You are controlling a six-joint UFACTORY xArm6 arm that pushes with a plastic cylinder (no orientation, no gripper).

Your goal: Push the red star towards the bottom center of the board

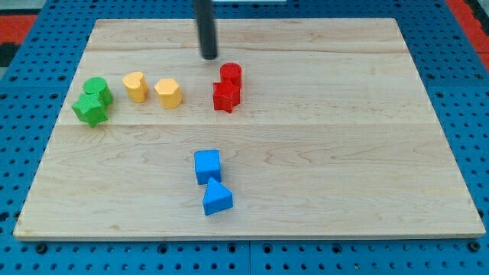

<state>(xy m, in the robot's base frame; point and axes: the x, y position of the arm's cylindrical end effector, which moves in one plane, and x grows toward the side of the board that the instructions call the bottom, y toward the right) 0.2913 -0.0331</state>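
Up near the view's top, my tip [209,56] rests on the wooden board [344,153], touching no block; being a bare rod, it has nothing to open or close. It stands just up-left of the red cylinder [231,74]. Touching that cylinder from below sits the red star [226,97]; its pointing direction cannot be told. The rod descends nearly upright from the top edge.

red star [226,98], red cyl [231,74], 2 yellow blocks [135,86], green pair [92,101], blue cube [207,166], pale wood board [344,145]
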